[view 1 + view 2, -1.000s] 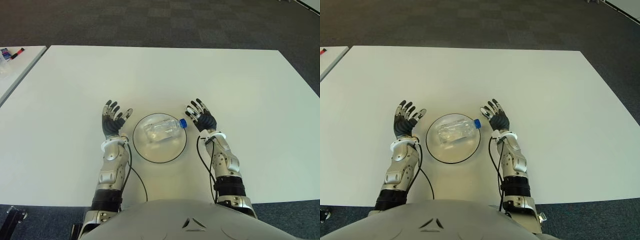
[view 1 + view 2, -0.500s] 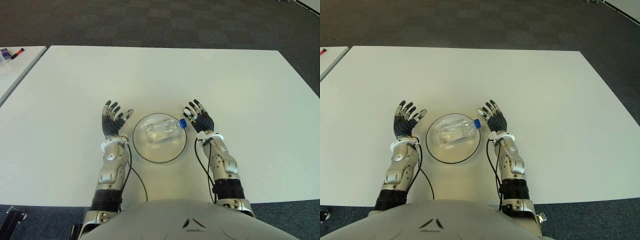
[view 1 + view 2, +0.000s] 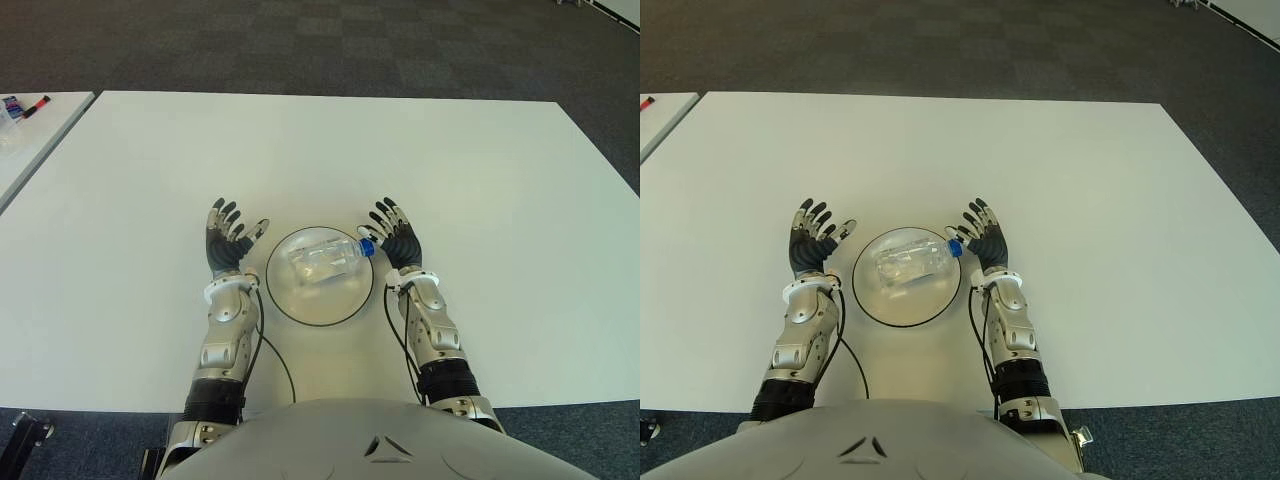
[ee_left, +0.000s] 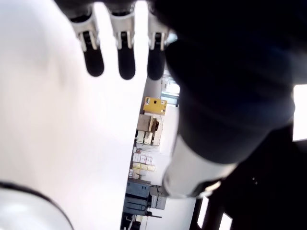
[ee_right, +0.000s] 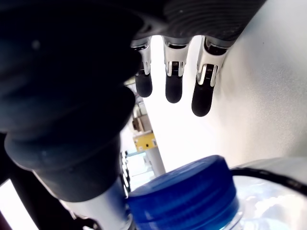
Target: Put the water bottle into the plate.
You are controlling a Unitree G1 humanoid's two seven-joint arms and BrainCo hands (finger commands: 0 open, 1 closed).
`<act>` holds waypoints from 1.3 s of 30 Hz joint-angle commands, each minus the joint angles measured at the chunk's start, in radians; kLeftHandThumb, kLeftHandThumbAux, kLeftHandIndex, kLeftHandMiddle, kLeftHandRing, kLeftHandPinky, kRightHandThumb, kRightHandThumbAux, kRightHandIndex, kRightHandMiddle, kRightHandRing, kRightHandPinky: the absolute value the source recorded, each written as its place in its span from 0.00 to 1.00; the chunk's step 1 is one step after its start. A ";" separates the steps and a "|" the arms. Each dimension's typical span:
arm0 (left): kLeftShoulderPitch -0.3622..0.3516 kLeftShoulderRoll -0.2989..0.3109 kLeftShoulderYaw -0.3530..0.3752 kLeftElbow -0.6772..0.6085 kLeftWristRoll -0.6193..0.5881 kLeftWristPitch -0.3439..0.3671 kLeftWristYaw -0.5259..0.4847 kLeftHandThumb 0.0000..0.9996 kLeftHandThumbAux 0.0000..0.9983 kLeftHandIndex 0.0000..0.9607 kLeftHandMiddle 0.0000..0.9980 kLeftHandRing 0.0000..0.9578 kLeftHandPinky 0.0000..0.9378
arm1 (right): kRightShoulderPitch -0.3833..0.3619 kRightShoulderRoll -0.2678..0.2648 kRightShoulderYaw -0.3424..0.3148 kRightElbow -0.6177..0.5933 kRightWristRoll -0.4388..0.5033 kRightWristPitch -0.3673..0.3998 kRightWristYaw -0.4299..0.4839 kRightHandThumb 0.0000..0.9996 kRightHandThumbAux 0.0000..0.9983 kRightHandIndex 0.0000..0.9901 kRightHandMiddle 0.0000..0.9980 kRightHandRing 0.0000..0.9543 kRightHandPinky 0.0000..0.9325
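Right hand (image 3: 393, 237) moved in beside blue cap (image 3: 367, 246), fingers spread, bottle (image 3: 322, 261) unlabelled, lying in plate (image 3: 300, 309), left hand (image 3: 229, 240) open beside plate.

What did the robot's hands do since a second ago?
The right hand slid toward the plate and now shows right beside the blue cap of the water bottle, fingers spread, holding nothing. The left hand stayed open on the plate's other side. The bottle still lies on its side in the plate, on the white table.
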 commanded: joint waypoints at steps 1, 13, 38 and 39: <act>0.016 -0.031 -0.020 0.025 0.068 0.020 0.010 0.03 1.00 0.11 0.15 0.14 0.17 | -0.010 0.023 0.018 0.075 -0.078 -0.053 -0.036 0.00 0.95 0.08 0.09 0.10 0.15; 0.019 -0.028 -0.012 -0.008 0.136 0.195 0.008 0.00 0.95 0.11 0.11 0.12 0.17 | -0.038 -0.009 0.032 0.206 -0.194 -0.203 -0.053 0.00 0.91 0.06 0.07 0.08 0.13; 0.006 -0.003 -0.015 0.015 0.182 0.330 -0.051 0.00 0.91 0.08 0.07 0.08 0.14 | -0.058 -0.002 0.036 0.277 -0.261 -0.304 -0.089 0.00 0.94 0.07 0.07 0.09 0.14; 0.006 -0.003 -0.015 0.016 0.184 0.332 -0.052 0.00 0.91 0.08 0.07 0.08 0.14 | -0.058 -0.001 0.035 0.278 -0.260 -0.306 -0.089 0.00 0.94 0.07 0.07 0.09 0.14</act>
